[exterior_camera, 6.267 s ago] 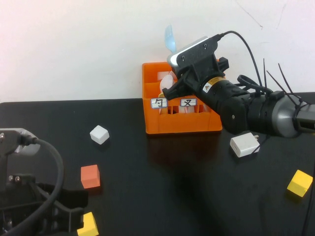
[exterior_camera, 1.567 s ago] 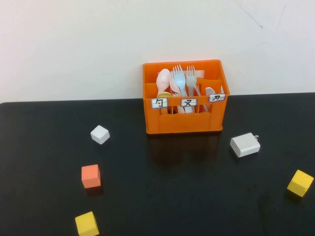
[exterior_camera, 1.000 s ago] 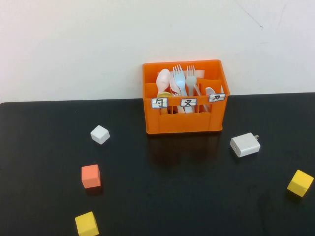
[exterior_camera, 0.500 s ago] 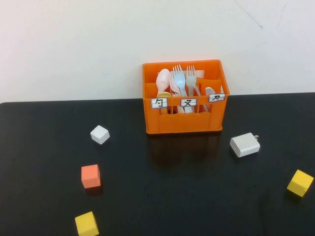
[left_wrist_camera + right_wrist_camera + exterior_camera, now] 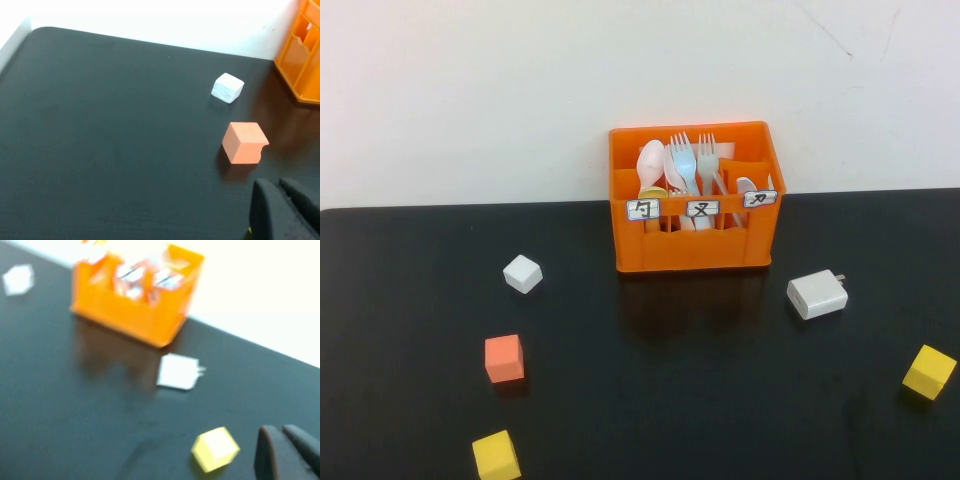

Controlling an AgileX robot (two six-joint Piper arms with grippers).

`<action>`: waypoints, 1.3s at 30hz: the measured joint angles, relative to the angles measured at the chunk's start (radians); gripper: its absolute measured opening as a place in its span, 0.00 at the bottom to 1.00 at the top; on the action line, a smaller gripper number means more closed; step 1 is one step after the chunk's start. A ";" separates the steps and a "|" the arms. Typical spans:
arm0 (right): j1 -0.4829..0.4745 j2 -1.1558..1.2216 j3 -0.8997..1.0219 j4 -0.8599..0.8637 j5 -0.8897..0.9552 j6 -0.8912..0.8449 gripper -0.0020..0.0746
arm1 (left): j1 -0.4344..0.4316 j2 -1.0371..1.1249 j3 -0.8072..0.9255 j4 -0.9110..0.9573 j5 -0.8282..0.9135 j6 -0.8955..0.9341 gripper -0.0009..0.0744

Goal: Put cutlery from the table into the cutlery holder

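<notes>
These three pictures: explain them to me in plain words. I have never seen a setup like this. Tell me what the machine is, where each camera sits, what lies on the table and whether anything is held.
The machine is a robot with two arms, each ending in a gripper. The high view looks down from above; both arms are out of its sight. Each other picture comes from a camera on one wrist.

The left gripper shows as dark fingers near the orange cube, shut and empty. The right gripper is near a yellow cube, also shut and empty.

On the black table stands the orange cutlery holder, with the pink spoon, blue fork and white cutlery upright inside. Around it lie a white cube, a white charger and another yellow cube.
</notes>
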 joint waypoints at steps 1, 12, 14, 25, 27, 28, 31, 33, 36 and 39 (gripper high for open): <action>-0.039 -0.002 0.012 0.011 -0.020 0.004 0.02 | 0.000 0.000 0.000 0.000 0.000 0.000 0.01; -0.215 -0.112 0.189 0.056 -0.045 0.033 0.02 | 0.000 0.000 0.000 0.000 0.002 0.002 0.01; -0.228 -0.148 0.217 0.056 -0.040 0.033 0.02 | 0.000 0.000 0.000 0.000 0.002 0.002 0.01; -0.246 -0.225 0.336 0.056 -0.108 0.032 0.02 | 0.000 -0.002 0.000 0.000 0.002 0.002 0.01; -0.246 -0.225 0.337 0.056 -0.117 0.033 0.02 | 0.000 -0.002 0.000 0.000 0.002 0.002 0.01; -0.246 -0.225 0.337 0.056 -0.119 0.033 0.02 | 0.000 -0.002 0.000 0.000 0.002 0.002 0.01; -0.246 -0.225 0.337 0.056 -0.119 0.037 0.02 | 0.000 -0.002 0.000 -0.003 0.002 0.002 0.01; -0.246 -0.225 0.337 0.056 -0.119 0.037 0.02 | 0.000 -0.002 0.000 -0.002 0.002 0.002 0.01; -0.246 -0.225 0.337 0.056 -0.119 0.030 0.02 | 0.000 -0.002 0.000 -0.002 0.002 0.003 0.01; -0.246 -0.225 0.337 0.056 -0.119 -0.005 0.02 | 0.000 -0.002 0.000 -0.002 0.002 0.003 0.01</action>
